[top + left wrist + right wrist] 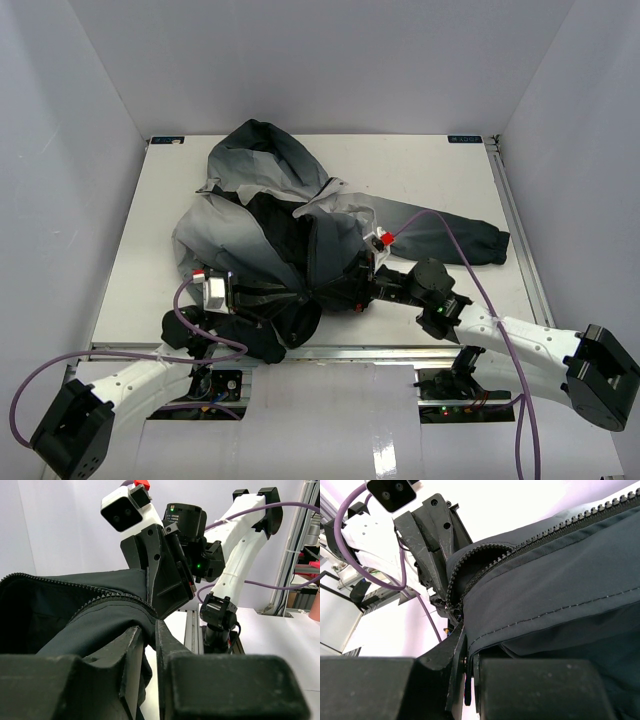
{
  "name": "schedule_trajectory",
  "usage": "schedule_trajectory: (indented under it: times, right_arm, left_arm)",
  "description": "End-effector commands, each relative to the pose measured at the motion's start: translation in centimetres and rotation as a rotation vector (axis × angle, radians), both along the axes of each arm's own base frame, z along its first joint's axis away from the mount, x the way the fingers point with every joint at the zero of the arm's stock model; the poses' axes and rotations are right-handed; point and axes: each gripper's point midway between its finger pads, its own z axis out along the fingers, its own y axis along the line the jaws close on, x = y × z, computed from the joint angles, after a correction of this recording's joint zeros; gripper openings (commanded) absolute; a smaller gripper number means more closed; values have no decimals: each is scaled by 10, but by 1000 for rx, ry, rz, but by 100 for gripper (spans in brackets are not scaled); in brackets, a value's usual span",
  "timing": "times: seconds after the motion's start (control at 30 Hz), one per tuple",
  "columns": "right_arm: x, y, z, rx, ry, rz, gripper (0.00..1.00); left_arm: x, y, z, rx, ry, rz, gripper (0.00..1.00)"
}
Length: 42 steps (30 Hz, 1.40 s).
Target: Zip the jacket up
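The jacket (270, 215) lies crumpled mid-table, light grey at the hood fading to charcoal, with its black lining showing. My left gripper (285, 300) is slightly open at the dark hem near the table's front edge; in the left wrist view the fabric (90, 625) runs between its fingers (125, 650). My right gripper (330, 290) faces it, almost tip to tip, and is shut on the jacket's zipper edge (545, 590). The zipper teeth (530, 542) are parted near the right gripper (470, 645) and curl open at the end. The left wrist view also shows the right gripper (160, 580) over the teeth (100, 599).
One sleeve (460, 240) stretches right across the white table (150, 250). A metal rail (400, 352) runs along the front edge. Purple cables (470, 270) loop over both arms. White walls enclose the table on three sides.
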Motion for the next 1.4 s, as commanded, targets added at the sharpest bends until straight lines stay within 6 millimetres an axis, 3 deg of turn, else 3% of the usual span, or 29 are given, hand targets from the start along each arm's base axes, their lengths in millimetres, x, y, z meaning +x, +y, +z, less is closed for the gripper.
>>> schedule_trajectory:
  times: [0.0,0.87,0.97,1.03,1.07,1.17,1.37]
  right_arm:
    - [5,1,32,91,-66,-19,8]
    - [11,8,25,51,-60,-69,8]
    - [10,10,23,44,-62,-67,8]
    - [9,12,22,39,-63,-61,8]
    - [8,14,22,36,-64,-58,8]
    - [6,14,21,30,-67,-53,8]
    - [7,2,9,-25,-112,-92,8]
  left_arm:
    - [-11,0,-48,74,92,-40,33]
    - [1,-9,-58,146,156,-43,45]
    - [3,-11,-60,162,163,-42,37]
    - [4,-12,-62,170,165,-42,13]
    - [5,-12,-65,178,173,-40,7]
    - [10,-14,-65,193,181,-23,0]
    - [12,-13,-69,232,200,-8,0]
